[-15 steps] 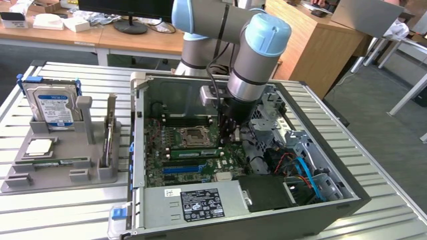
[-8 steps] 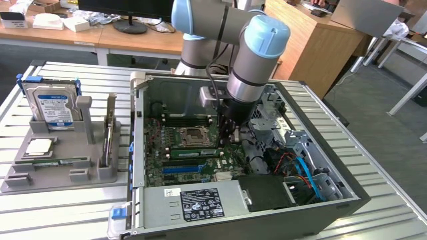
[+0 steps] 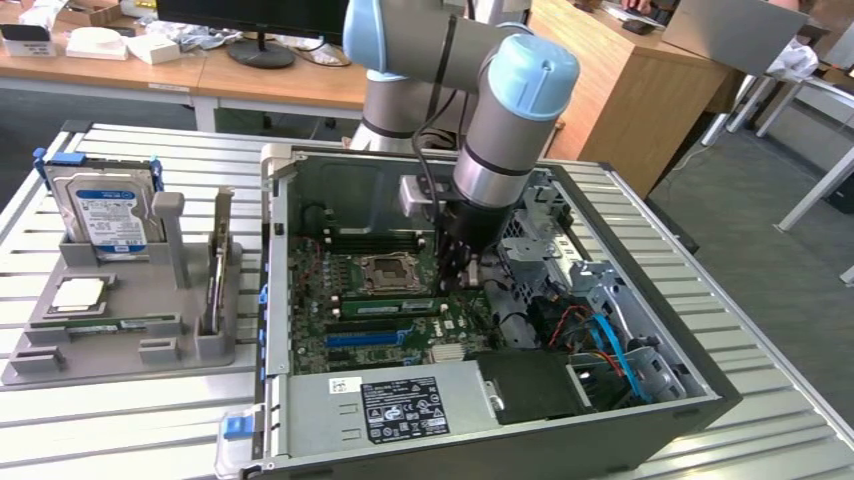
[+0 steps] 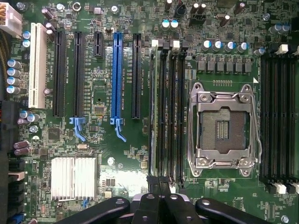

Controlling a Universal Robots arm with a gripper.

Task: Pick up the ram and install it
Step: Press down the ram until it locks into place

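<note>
End effector [image 4: 159, 205] fingertips at wrist view's bottom centre

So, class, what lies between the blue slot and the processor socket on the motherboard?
In the wrist view, a black expansion slot and then a bank of long black memory slots lie between the blue slot and the processor socket.

No legible wording found: only unreadable print on the blue-and-white label of the hard drive [image 3: 110, 212], the black label of the power supply [image 3: 404, 408] and the silkscreen of the motherboard [image 4: 100, 93].
</note>
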